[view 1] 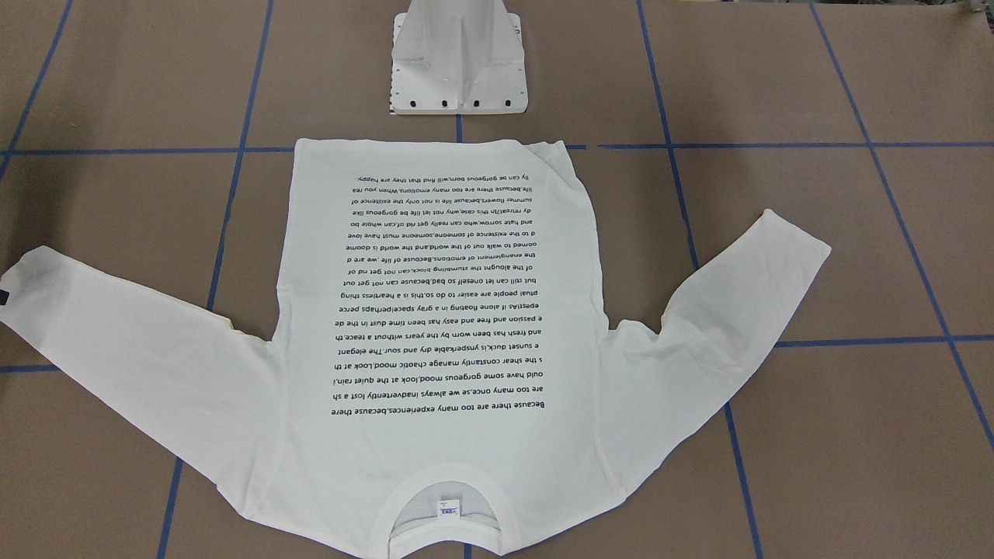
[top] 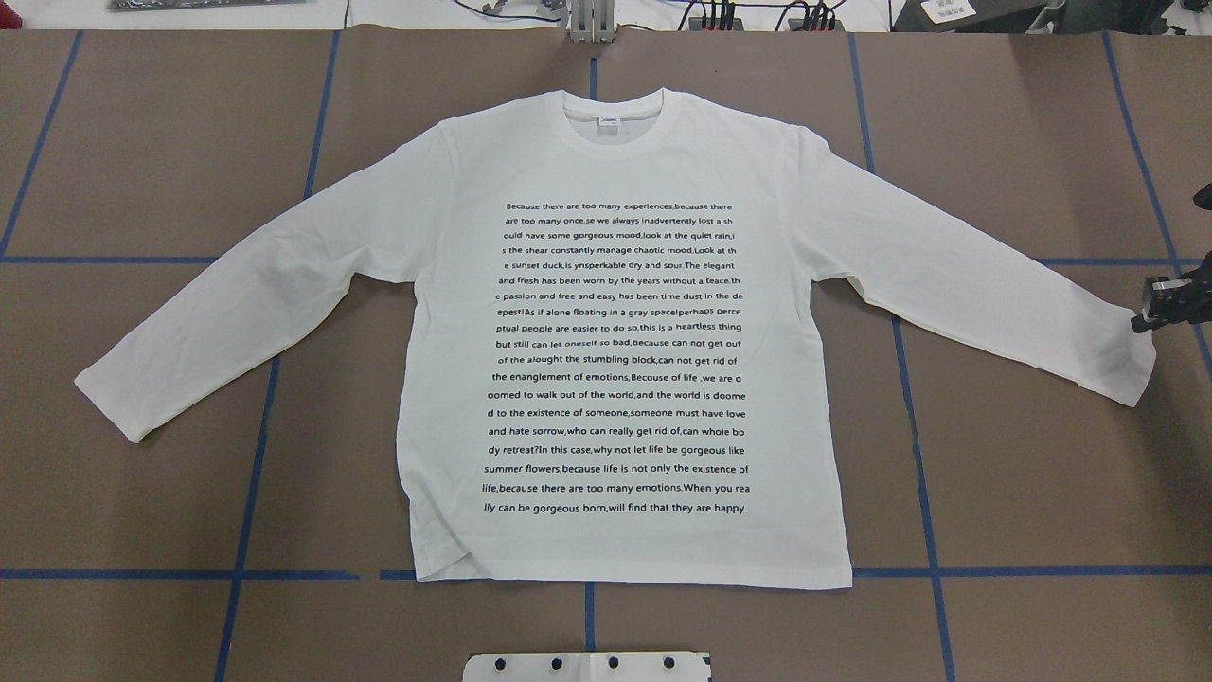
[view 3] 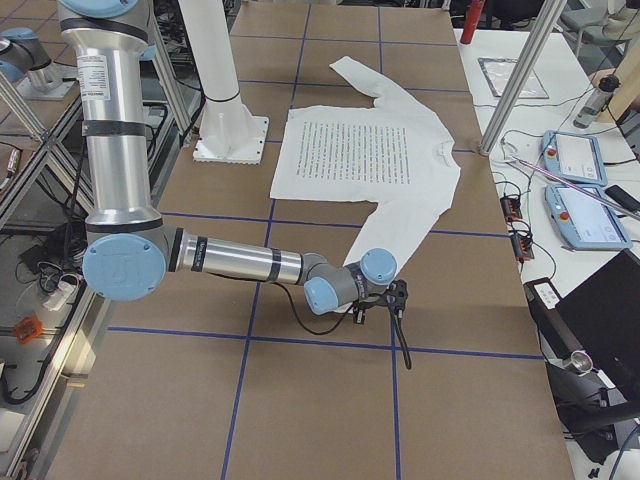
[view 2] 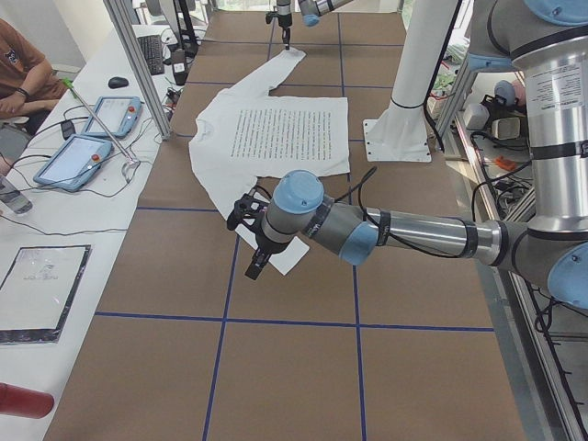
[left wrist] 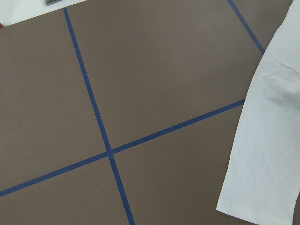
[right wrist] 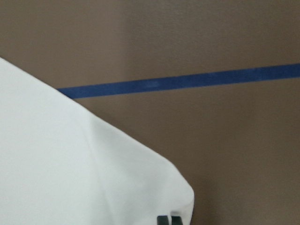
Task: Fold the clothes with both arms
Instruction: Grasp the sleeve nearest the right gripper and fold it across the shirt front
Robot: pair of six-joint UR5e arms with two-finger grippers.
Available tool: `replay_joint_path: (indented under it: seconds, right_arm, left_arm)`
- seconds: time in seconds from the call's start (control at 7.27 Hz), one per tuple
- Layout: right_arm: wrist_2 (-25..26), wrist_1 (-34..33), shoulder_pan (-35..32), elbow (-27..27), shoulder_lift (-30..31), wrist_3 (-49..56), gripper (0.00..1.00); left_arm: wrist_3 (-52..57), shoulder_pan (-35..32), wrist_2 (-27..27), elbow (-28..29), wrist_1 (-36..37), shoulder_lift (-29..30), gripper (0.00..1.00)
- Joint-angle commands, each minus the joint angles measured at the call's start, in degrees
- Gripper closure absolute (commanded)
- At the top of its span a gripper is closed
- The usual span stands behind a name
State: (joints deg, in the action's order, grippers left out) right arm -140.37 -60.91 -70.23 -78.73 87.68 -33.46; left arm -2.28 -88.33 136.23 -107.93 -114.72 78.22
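The white long-sleeved shirt (top: 615, 332) lies flat and spread out on the brown table, black text up, neck away from the robot. It also shows in the front view (view 1: 435, 310). My right gripper (top: 1141, 322) is down at the cuff of the sleeve on the overhead view's right. In the right wrist view its fingertips (right wrist: 163, 219) are close together on the cuff's corner (right wrist: 154, 187). My left gripper (view 2: 253, 262) shows only in the exterior left view, above the other sleeve's cuff (left wrist: 262, 187). It is open.
The white pedestal base (view 1: 458, 62) stands just behind the shirt's hem. Blue tape lines (top: 246, 474) grid the table. A side bench with tablets (view 2: 92, 138) and a seated person (view 2: 18, 73) runs along the far edge.
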Motion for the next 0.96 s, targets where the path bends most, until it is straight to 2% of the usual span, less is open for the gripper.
replay_joint_path:
  seconds: [0.0,0.14,0.28,0.55,0.83]
  right_arm:
    - [-2.9,-7.1,-0.2,-10.2,-0.4,-5.3,1.0]
    - [-3.0,-9.9,0.9,-15.3,-2.3,-13.0,1.0]
    - [-3.0,-12.0,3.1,-17.3,-7.6,-21.8,1.0]
    - [-2.4,-16.4,8.6,-16.5,-22.2,-36.6,1.0]
    - [0.1,-17.8,13.5,-15.1,-33.7,-46.5,1.0]
  left_arm:
    - [0.0,0.0,0.1,-0.1,-0.1,0.0,0.0]
    - [0.0,0.0,0.1,0.0,-0.1,0.0,0.0]
    - [0.0,0.0,0.8,0.0,-0.1,0.0,0.0]
    - [0.3,0.0,1.8,0.0,-0.2,-0.1,0.0]
    - [0.4,0.0,1.8,0.1,-0.2,0.0,0.0]
